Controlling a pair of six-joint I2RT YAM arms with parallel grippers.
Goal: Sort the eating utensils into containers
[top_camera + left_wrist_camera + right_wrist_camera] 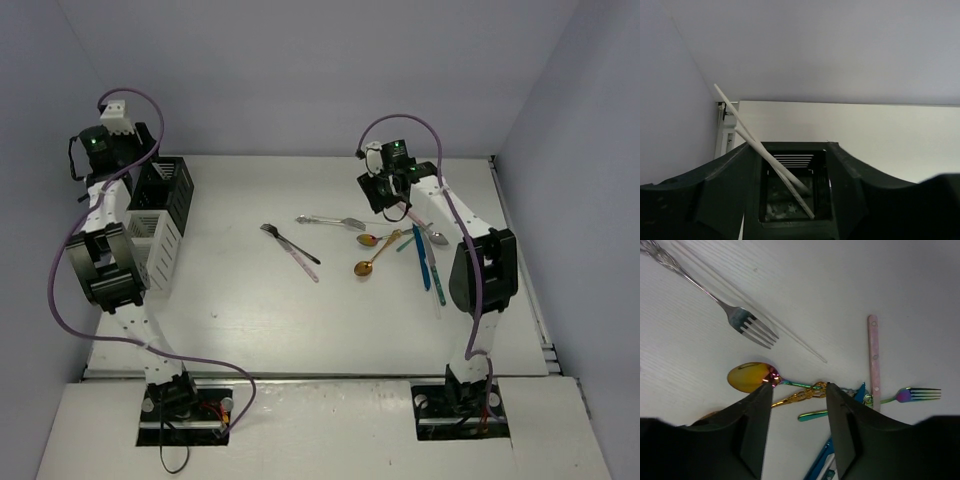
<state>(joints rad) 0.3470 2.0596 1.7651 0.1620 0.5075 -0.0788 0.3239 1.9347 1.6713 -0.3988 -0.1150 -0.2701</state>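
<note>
My left gripper [794,148] hangs open right over the black container [166,188], and the left wrist view looks toward the wall, with it [790,160] low in the frame. Two thin pale sticks [765,150] lean inside, their tops poking out past the left finger. The white container [158,240] stands just in front. My right gripper [799,386] is open and low over the utensil pile [398,205]. Its fingertips straddle an ornate gold handle [800,396], beside an iridescent gold spoon [747,376].
Near the pile lie a silver fork [745,325], a pink handle [873,360], an iridescent fork [920,392], a teal handle [812,415] and blue pieces [421,255]. A black-handled fork [290,243] lies mid-table and a gold spoon [367,265] nearer me.
</note>
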